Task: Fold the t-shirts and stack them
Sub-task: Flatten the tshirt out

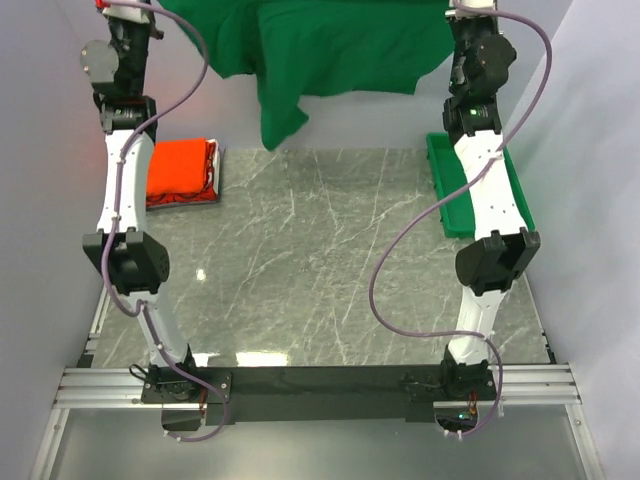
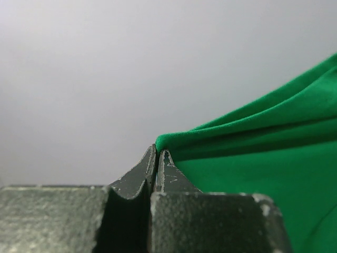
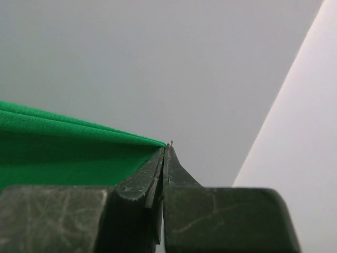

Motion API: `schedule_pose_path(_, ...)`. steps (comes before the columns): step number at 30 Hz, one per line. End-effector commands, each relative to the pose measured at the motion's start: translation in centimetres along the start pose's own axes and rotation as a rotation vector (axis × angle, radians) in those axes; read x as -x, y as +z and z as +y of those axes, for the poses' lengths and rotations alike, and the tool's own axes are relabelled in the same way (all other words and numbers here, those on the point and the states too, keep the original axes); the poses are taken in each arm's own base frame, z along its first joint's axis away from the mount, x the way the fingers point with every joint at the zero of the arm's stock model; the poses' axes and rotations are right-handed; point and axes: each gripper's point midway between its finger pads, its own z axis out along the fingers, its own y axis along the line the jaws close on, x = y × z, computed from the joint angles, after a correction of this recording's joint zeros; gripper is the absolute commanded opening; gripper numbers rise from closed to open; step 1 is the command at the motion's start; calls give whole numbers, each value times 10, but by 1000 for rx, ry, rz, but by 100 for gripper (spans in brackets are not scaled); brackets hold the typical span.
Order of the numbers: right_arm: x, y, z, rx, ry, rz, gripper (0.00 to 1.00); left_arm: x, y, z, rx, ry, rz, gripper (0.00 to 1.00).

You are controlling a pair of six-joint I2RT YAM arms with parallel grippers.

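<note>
we hold the green t-shirt (image 1: 330, 50) with both claws clamped shut: left claw (image 2: 157, 152) pinches an edge spreading to its right, right claw (image 3: 166, 149) one spreading to its left. it hangs unfolded in the air between them. orange t-shirts (image 1: 181, 170) lie folded and stacked well below the left claw. we reckon only the green one remains: fold, then stack.

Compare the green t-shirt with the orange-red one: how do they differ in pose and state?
1. The green t-shirt hangs unfolded above the far side of the table; the orange-red t-shirt lies folded at its left side.
2. The green t-shirt is pinched by the left end effector and the right end effector; the orange-red t-shirt is touched by neither.
3. The green t-shirt is spread wide; the orange-red t-shirt is compact.
Both are plain-coloured cloth.
</note>
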Motion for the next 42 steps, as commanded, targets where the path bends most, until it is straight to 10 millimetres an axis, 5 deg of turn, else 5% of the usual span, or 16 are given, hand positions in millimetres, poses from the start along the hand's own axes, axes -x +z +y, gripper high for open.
schedule_pose_path(1, -19, -4, -14, -46, -32, 18, 0, -17, -22, 29, 52, 64, 31, 1)
schedule_pose_path(2, -42, -15, 2, 12, -49, 63, 0, -5, -30, 26, 33, 87, 26, 1)
schedule_pose_path(3, -57, -23, 12, 57, -67, 100, 0, -54, -53, 11, -8, 73, 142, 1)
schedule_pose_path(4, -66, -32, 19, 90, -74, 127, 0, -66, -67, 2, -50, 82, 181, 1)
schedule_pose_path(5, -104, -52, 40, 158, -97, 205, 0, -77, -82, -9, -98, 105, 211, 1)
schedule_pose_path(7, -109, -80, 49, 260, -123, 237, 0, -111, -134, -32, -175, 79, 338, 1)
schedule_pose_path(8, -144, -108, 66, 335, -148, 308, 0, -123, -152, -40, -221, 102, 383, 0)
schedule_pose_path(9, -141, -122, 63, 368, -167, 314, 0, -142, -189, -58, -283, 76, 459, 1)
schedule_pose_path(15, -201, -224, 78, 588, -244, 540, 0, -179, -307, -105, -460, 15, 687, 1)
schedule_pose_path(20, -228, -279, 90, 738, -251, 679, 0, -194, -369, -131, -618, -17, 835, 1)
schedule_pose_path(26, -230, -340, 88, 979, -314, 795, 0, -172, -410, -147, -870, -5, 908, 1)
schedule_pose_path(36, -229, -524, 59, 1511, -519, 839, 0, -91, -590, -178, -1493, -5, 1058, 1)
schedule_pose_path(38, -226, -563, 61, 1624, -554, 827, 1, -80, -614, -180, -1580, 23, 1034, 11)
schedule_pose_path(39, -228, -579, 61, 1662, -569, 834, 11, -78, -622, -178, -1613, 48, 1038, 27)
schedule_pose_path(40, -225, -581, 58, 1659, -593, 817, 42, -74, -628, -177, -1640, 68, 1026, 34)
schedule_pose_path(42, -222, -580, 57, 1648, -603, 800, 62, -73, -629, -174, -1633, 122, 1024, 48)
